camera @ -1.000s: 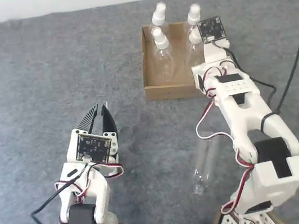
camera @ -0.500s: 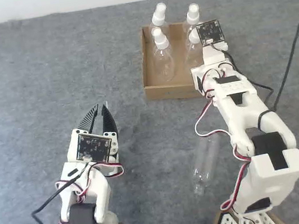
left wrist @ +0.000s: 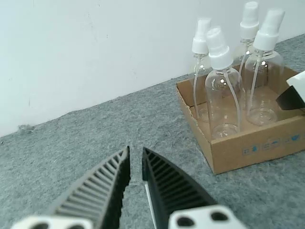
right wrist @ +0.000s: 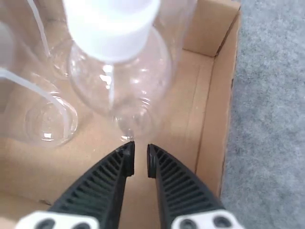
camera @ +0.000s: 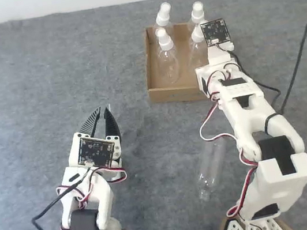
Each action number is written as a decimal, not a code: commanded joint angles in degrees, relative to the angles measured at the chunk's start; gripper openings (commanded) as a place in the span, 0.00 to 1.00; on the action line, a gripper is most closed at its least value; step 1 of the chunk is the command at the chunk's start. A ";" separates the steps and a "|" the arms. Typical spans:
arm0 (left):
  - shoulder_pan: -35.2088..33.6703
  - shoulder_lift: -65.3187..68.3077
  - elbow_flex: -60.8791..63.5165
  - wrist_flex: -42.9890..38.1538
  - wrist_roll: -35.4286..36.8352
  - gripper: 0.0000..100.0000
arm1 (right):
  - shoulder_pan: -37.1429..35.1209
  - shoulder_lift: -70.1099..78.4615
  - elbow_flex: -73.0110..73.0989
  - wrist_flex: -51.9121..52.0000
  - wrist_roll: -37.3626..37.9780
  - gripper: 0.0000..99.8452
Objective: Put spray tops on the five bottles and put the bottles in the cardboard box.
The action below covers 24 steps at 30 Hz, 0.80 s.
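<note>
**Four capped bottles in the box, one bottle lying outside it**

Nearest the arm bases, a loose bottle (camera: pixel 211 166) lies on its side on the grey carpet (camera: pixel 20 83), just beside the right arm (camera: pixel 250 114). Its clear wall is hard to make out against the carpet, and the arm's cables overlap its far end. Its narrow neck points toward the near edge.

The left claw (left wrist: pixel 136 150) hangs over bare carpet, well apart from the loose bottle and from the cardboard box (camera: pixel 173 94). Its jaws are drawn together to a thin slit and grasp a thin white tube.

Farther off, the right arm stretches to the box, and in the high view its wrist camera board (camera: pixel 216 31) hides the claw beneath it. The right wrist view shows the right claw (right wrist: pixel 140 144) inside the box, above the floor near the right-hand wall. Its jaws are likewise clenched to a thin slit, but around nothing. The tips sit just beside the base of the near-right bottle (right wrist: pixel 119 76); whether they touch it cannot be told. That bottle's white spray top (right wrist: pixel 112 24) is cut off at the frame edge.

The box holds four upright bottles in two rows, each with a white spray top: the near-right one, partly covered by the wrist, the near-left bottle (camera: pixel 167 60), the far-left bottle (camera: pixel 162 15) and the far-right bottle (camera: pixel 198 11).
</note>
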 commanded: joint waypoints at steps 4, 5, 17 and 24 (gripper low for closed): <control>-0.26 -0.97 -0.75 0.35 -0.53 0.04 | -0.66 2.68 -4.66 -2.42 1.05 0.01; -0.26 -0.97 -0.75 0.35 -0.53 0.04 | -0.75 2.95 -4.84 -2.33 1.05 0.01; -0.26 -0.97 -0.75 0.35 -0.53 0.04 | -0.75 1.45 -4.75 -1.80 1.05 0.01; -0.26 -0.97 -0.75 0.35 -0.53 0.04 | -0.75 -2.15 -4.66 1.98 1.05 0.01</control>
